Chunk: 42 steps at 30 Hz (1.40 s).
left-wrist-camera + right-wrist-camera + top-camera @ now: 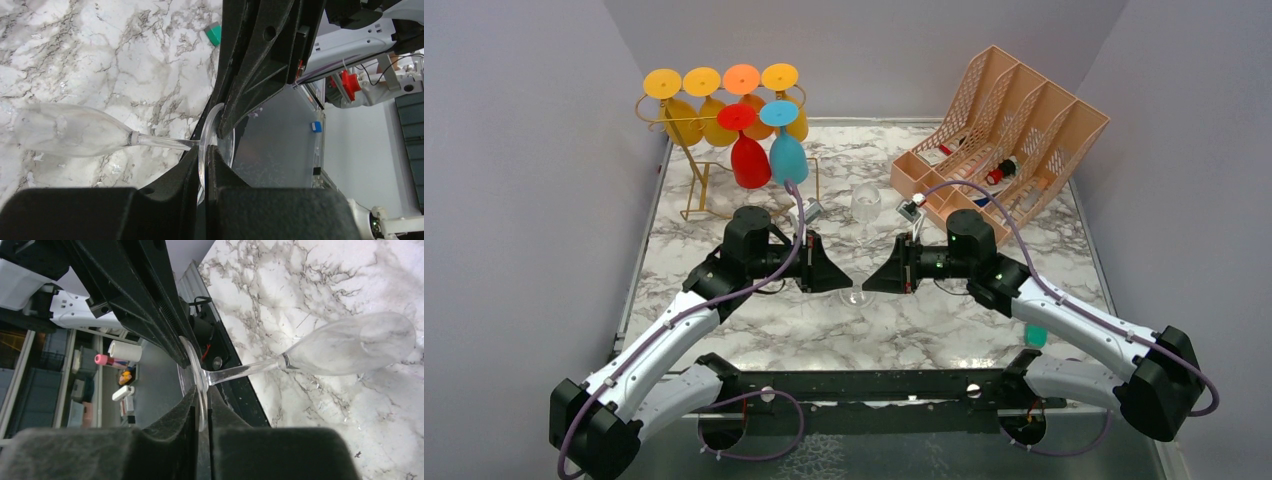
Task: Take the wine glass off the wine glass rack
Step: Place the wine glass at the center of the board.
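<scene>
Rack back-left, organizer back-right, glass mid-table

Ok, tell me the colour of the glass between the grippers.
Clear, colourless wine glass; best seen in the right wrist view.

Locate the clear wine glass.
Centre of the top view, right of the gold rack: the clear wine glass, foot pinched between the left gripper and right gripper.

White-and-black arms, purple cables
</scene>
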{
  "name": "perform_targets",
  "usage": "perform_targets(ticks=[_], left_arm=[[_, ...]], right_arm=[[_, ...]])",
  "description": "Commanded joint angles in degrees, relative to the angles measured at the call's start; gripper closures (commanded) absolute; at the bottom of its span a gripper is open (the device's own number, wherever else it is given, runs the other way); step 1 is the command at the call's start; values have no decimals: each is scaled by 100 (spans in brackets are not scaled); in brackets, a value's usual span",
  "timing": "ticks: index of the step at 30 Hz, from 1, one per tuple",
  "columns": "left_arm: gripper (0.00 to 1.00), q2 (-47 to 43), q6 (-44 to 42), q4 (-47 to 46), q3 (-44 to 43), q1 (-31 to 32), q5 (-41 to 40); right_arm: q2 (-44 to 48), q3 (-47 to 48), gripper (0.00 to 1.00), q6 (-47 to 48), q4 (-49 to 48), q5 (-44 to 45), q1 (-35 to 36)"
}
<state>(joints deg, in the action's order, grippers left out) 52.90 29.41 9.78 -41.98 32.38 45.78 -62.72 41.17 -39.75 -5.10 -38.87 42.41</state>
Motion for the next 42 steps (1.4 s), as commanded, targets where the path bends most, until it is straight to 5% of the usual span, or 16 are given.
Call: perform_targets(ticks=[1, 6, 11, 14, 23, 25, 30, 35, 39, 42], left_arm=[[91, -19, -4, -351, -45, 66, -88], [58, -113, 30, -194, 98, 67, 221], [53, -177, 18, -20, 180, 95, 471], [56, -134, 27, -18, 162, 164, 492], [100, 100, -215, 66, 50, 453, 271], [100, 98, -330, 169, 35, 462, 284], [100, 12, -821, 573, -98, 462, 377], [100, -282, -1358, 658, -95, 462, 539], [100, -600, -1716, 250, 68, 462, 743], [100, -737, -1952, -137, 182, 462, 935]], right_arm=[[-10, -98, 99, -147, -484, -156, 30], [23, -88, 99, -148, -511, -116, 30], [119, -142, 99, -88, -545, 13, 30], [136, -169, 99, -118, -587, 25, 30], [305, -248, 99, -70, -667, 36, 30], [363, -239, 94, -38, -592, 41, 30], [644, -251, 53, -29, -242, 508, 29], [1103, -130, 44, 429, 429, 1781, 22], [1264, 130, 33, 557, 1435, 3615, 21], [1235, 264, 31, 606, 1849, 3965, -118]])
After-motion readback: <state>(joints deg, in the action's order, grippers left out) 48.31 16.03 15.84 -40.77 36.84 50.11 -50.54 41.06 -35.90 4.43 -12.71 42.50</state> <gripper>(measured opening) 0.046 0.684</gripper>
